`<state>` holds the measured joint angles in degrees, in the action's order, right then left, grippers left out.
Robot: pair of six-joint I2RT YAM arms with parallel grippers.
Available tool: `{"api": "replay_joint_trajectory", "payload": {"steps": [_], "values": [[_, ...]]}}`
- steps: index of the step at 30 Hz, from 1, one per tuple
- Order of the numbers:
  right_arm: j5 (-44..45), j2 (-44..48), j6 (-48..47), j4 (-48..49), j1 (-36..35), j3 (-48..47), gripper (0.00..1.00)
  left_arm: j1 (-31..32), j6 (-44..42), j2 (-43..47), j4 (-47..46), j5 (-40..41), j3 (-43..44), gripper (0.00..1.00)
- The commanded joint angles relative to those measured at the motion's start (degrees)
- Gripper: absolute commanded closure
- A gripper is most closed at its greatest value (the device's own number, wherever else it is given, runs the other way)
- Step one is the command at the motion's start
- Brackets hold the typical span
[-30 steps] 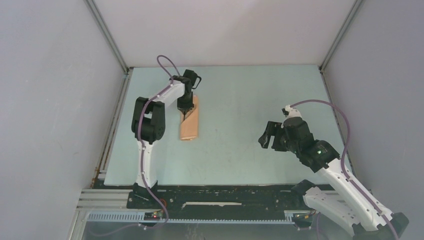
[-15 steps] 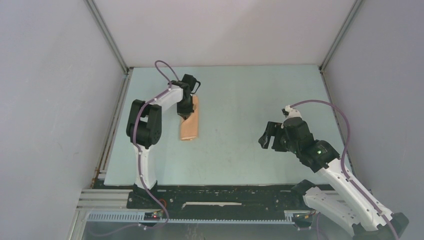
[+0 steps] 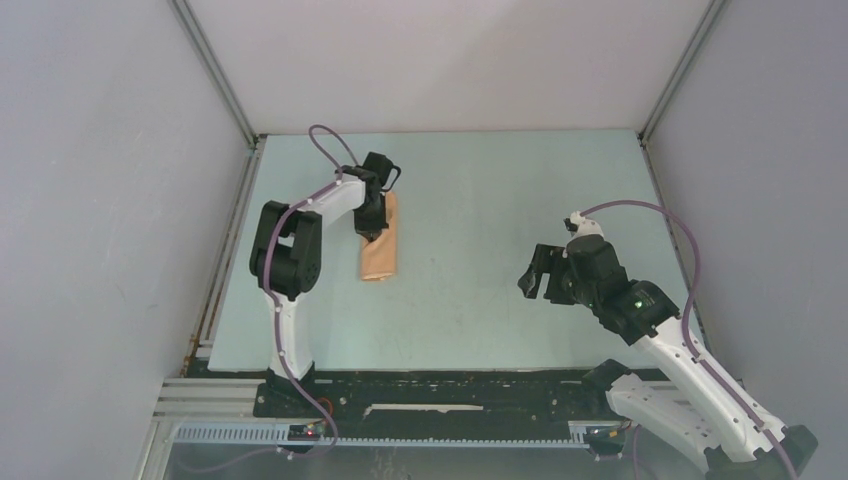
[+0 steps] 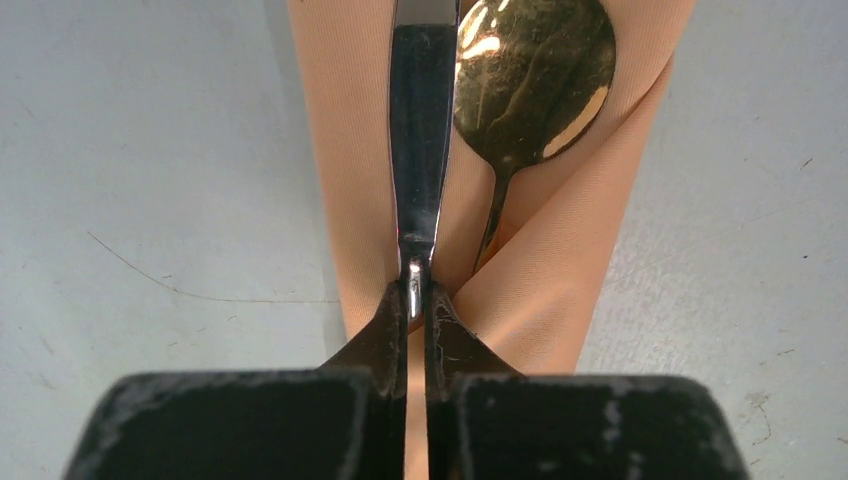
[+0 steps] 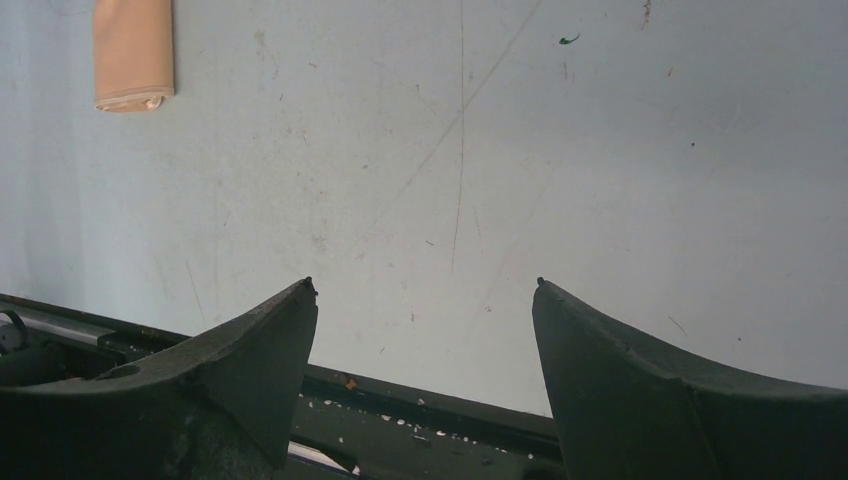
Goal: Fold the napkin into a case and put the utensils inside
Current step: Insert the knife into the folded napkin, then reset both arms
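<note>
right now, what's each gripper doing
left gripper: shut on the knife
right gripper: open, holding nothing

Even, soft, bright light; sharp glare on the gold spoon [image 4: 535, 70]; faint shadows.

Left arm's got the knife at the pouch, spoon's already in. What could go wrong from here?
1. The left gripper is shut on the knife right at the flap of the case; its fingertips may snag cloth and pull the fold open.
2. The knife lies close beside the spoon; a push could nudge it askew.
3. The right gripper hangs open far off, so nothing pins the case; it may slide.
</note>
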<state>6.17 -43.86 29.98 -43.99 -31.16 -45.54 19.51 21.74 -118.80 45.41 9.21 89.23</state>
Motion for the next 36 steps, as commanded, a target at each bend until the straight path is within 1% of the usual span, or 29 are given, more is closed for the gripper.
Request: {"api": "replay_joint_trajectory", "payload": {"steps": [1,3,4,7,10,14,20,22,26,27,28,30,32,36], "values": [[1.21,0.92,-0.07,0.22,0.09,-1.23,0.13,0.45,1.49,3.65,0.31,0.00,-0.97,1.00],[1.12,0.84,-0.02,0.31,0.04,-1.13,0.13,0.44,1.72,3.99,0.35,-0.21,-1.00,1.00],[1.12,0.82,-0.01,0.31,-0.03,-1.13,0.13,0.40,1.85,4.10,0.35,-0.36,-0.86,0.98],[1.12,0.84,-0.12,0.44,-0.13,-1.13,0.13,0.32,2.21,4.13,0.55,-1.00,-0.48,0.83],[1.19,1.10,-0.25,0.44,-0.13,-1.13,0.12,0.31,2.47,4.32,1.11,-0.08,-0.04,0.75],[1.38,1.34,-0.18,0.56,-0.13,-1.13,0.12,-0.10,2.71,5.83,1.97,0.85,0.51,0.71],[1.33,1.05,-0.23,1.12,0.04,-1.69,0.12,-1.14,2.61,11.95,4.08,4.08,1.78,0.66],[1.99,1.05,-0.41,0.21,0.25,-3.19,0.11,-1.38,1.83,16.72,4.46,4.63,2.21,0.61],[3.99,1.90,-2.49,-2.35,0.92,-9.72,0.03,-1.40,-0.72,28.30,3.65,4.61,2.69,0.44],[4.67,2.13,-3.50,-3.27,1.25,-11.86,0.01,-1.47,-1.40,31.10,3.80,4.63,3.46,0.41],[5.65,2.42,-4.47,-4.23,1.51,-14.23,0.00,-1.49,-1.92,33.64,4.39,4.39,4.79,0.40],[7.06,3.19,-6.45,-5.89,1.90,-19.28,0.00,-1.49,-3.07,38.86,5.85,1.24,7.91,0.38],[8.07,4.30,-8.58,-7.46,2.06,-24.78,0.00,-1.48,-4.09,44.25,5.50,-4.03,10.58,0.37],[9.05,6.02,-13.34,-10.24,2.07,-36.66,0.00,-1.47,-6.19,55.91,1.21,-12.38,13.19,0.32]]}}
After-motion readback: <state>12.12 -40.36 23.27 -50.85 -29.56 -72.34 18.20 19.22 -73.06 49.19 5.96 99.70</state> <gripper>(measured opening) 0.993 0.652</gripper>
